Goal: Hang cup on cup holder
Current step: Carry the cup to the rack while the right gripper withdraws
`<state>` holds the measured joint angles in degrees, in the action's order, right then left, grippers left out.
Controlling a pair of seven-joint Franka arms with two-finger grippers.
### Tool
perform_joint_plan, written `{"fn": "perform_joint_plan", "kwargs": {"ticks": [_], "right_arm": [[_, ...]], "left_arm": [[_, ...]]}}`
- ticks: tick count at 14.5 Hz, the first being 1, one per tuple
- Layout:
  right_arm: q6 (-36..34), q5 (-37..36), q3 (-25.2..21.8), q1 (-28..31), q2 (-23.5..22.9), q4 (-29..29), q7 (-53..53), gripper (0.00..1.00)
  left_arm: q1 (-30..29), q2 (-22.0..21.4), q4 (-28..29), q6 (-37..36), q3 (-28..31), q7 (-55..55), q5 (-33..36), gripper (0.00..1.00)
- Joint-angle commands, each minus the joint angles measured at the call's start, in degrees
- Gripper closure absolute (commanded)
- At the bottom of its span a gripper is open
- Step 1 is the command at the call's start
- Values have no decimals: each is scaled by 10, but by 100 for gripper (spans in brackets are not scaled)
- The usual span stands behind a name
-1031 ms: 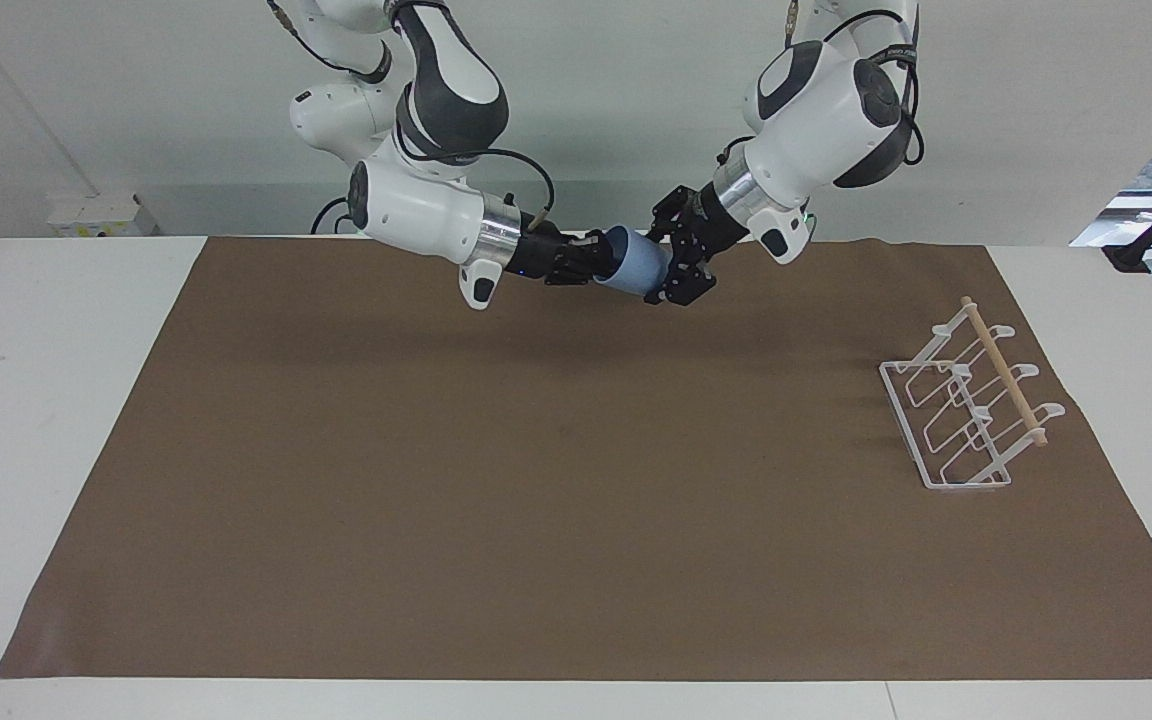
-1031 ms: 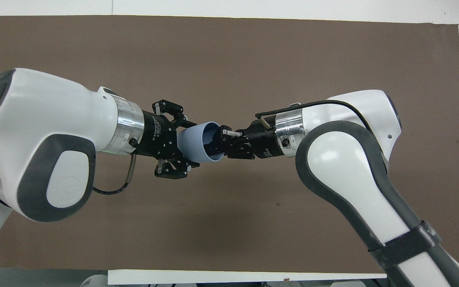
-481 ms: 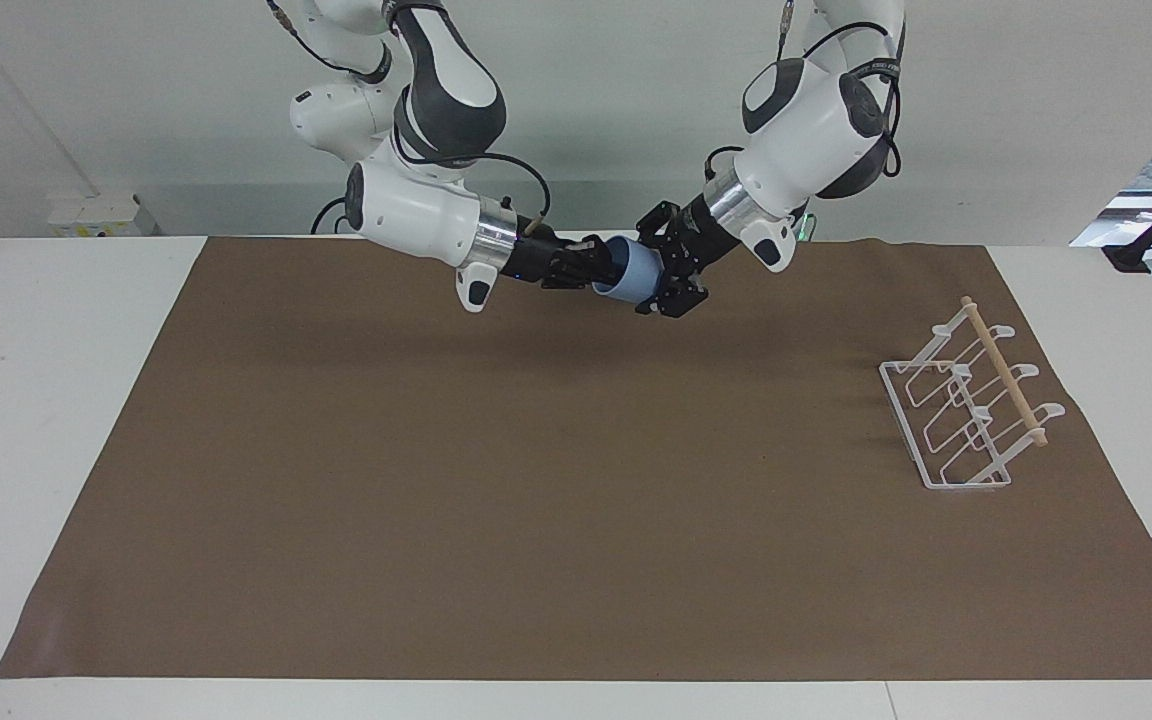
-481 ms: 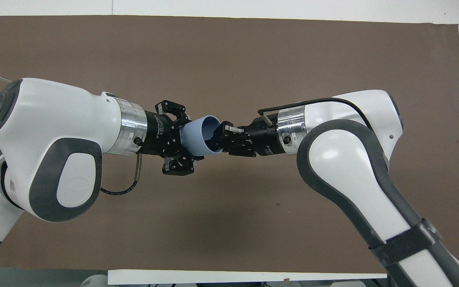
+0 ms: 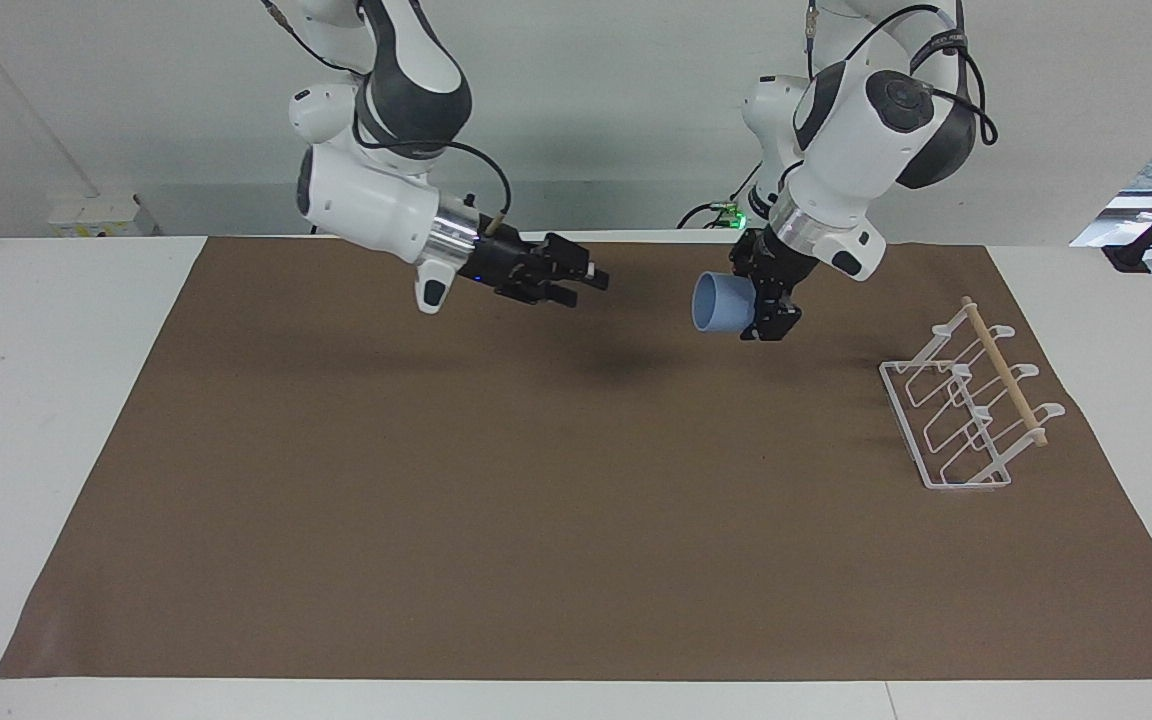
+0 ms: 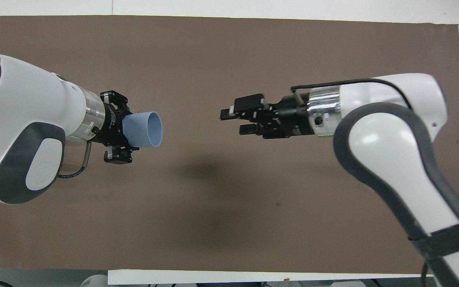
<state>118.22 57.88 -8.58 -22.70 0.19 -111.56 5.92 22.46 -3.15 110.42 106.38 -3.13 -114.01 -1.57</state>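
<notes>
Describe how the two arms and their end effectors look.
Both arms have glossy white shells with dark grey joint panels and a silver wrist ring. Left end effector and right end effector are black linkage types. A black cable loops to each wrist; small green lights glow there.

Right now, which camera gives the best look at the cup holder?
The facing view. There the cup holder stands whole on the brown mat, toward the left arm's end of the table, wire prongs and wooden rod plain. The overhead view shows none of it; the left arm fills that side.
</notes>
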Motion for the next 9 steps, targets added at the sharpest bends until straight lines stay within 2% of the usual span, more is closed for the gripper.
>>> {"fn": "perform_joint_plan", "kwargs": {"ticks": [1, 4, 7, 9], "right_arm": [[-23, -130, 3, 83, 35, -5, 1, 1], [-89, -342, 2, 110, 45, 32, 1, 1], [-240, -554, 2, 122, 27, 147, 1, 1], [-312, -595, -2, 143, 28, 177, -16, 1]], "left_arm": [[20, 28, -8, -53, -5, -6, 169, 100], [57, 98, -7, -145, -4, -17, 427, 100], [58, 159, -8, -213, -4, -67, 637, 100], [50, 217, -9, -260, -1, -117, 764, 100]]}}
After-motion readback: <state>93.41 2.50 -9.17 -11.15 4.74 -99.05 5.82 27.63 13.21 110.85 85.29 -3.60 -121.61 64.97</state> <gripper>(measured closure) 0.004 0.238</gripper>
